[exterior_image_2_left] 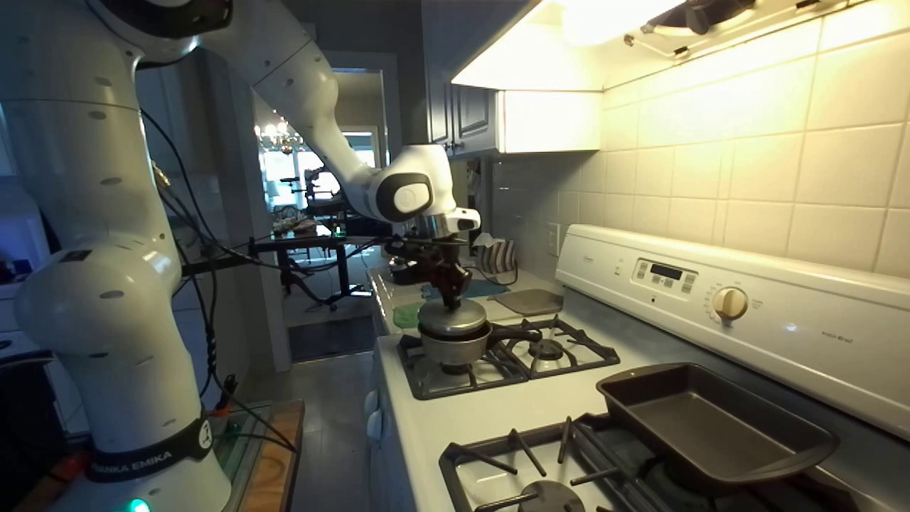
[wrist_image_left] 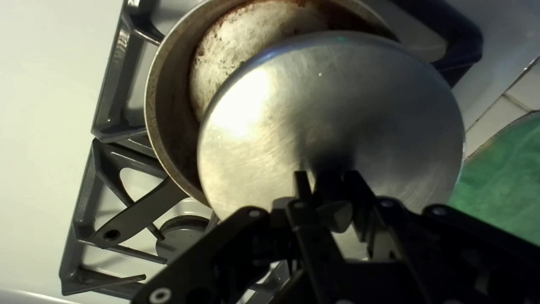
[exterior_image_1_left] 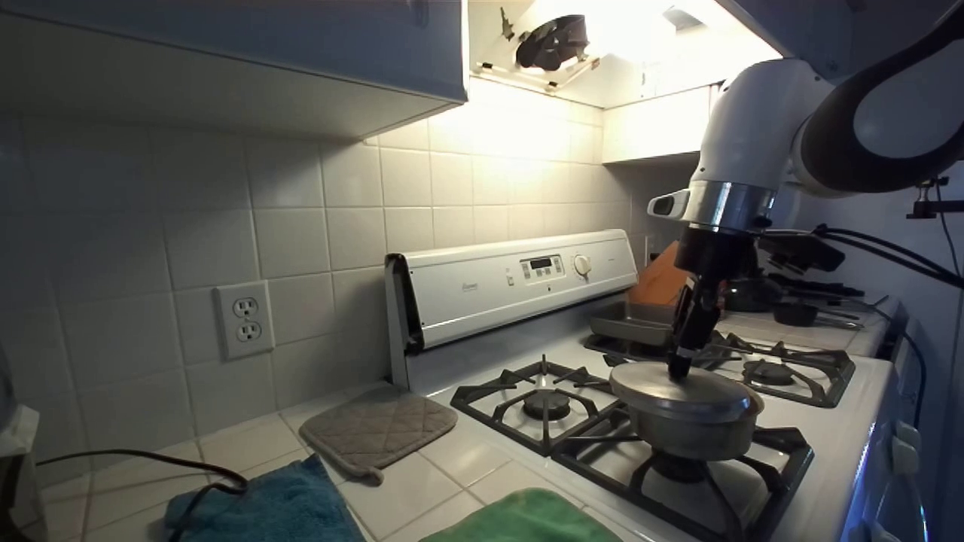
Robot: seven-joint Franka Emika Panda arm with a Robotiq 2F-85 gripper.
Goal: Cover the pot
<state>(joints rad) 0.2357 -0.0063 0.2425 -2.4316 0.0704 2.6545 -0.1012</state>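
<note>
The pot (exterior_image_1_left: 697,436) stands on a front burner grate of the stove. It also shows in an exterior view (exterior_image_2_left: 455,350) and in the wrist view (wrist_image_left: 168,114), where part of its stained inside is uncovered. A round grey metal lid (exterior_image_1_left: 670,384) is over the pot, shifted to one side, so part of the pot's rim shows. The lid also shows in an exterior view (exterior_image_2_left: 453,318) and the wrist view (wrist_image_left: 329,105). My gripper (wrist_image_left: 327,179) is shut on the lid's dark knob, mostly hidden between the fingers. I cannot tell whether the lid touches the rim.
The pot's dark handle (wrist_image_left: 139,215) points out over the neighbouring grate. A dark rectangular baking pan (exterior_image_2_left: 718,419) stands on a back burner. A green cloth (exterior_image_1_left: 527,519), a blue towel (exterior_image_1_left: 271,504) and a grey pot holder (exterior_image_1_left: 380,429) lie on the counter beside the stove.
</note>
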